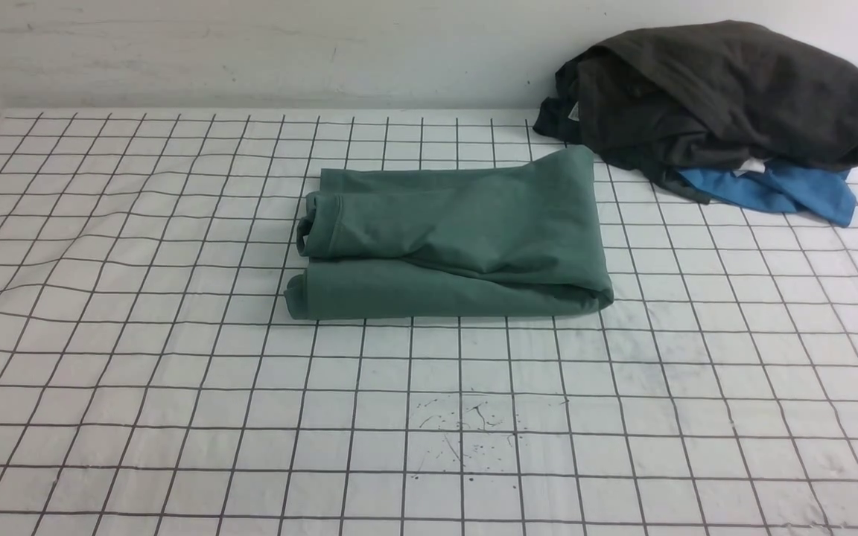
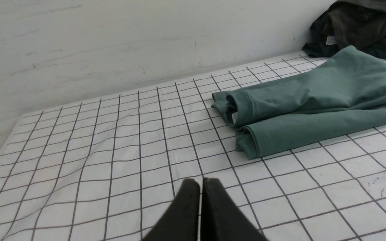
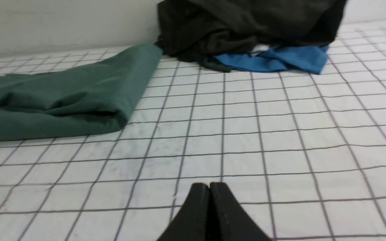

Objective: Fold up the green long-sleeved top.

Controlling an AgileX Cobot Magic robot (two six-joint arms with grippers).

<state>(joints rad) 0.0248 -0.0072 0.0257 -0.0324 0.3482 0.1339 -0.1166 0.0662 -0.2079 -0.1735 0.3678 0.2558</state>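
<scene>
While both sets of fingers are pressed closed on nothing, the left gripper (image 2: 200, 184) and right gripper (image 3: 209, 187) hang over the grid-lined desk (image 1: 176, 372), each well apart from the one green long-sleeved top (image 1: 451, 242). That top lies folded into a compact bundle mid-desk. Beyond its far right corner, near the wall, sit one dark charcoal garment (image 1: 719, 89) and, partly beneath it, one bright blue garment (image 1: 779, 190).

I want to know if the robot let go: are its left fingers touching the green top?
Apart. The left wrist view shows the left fingers, pressed together, over bare grid cloth, with several squares between them and the green top.
</scene>
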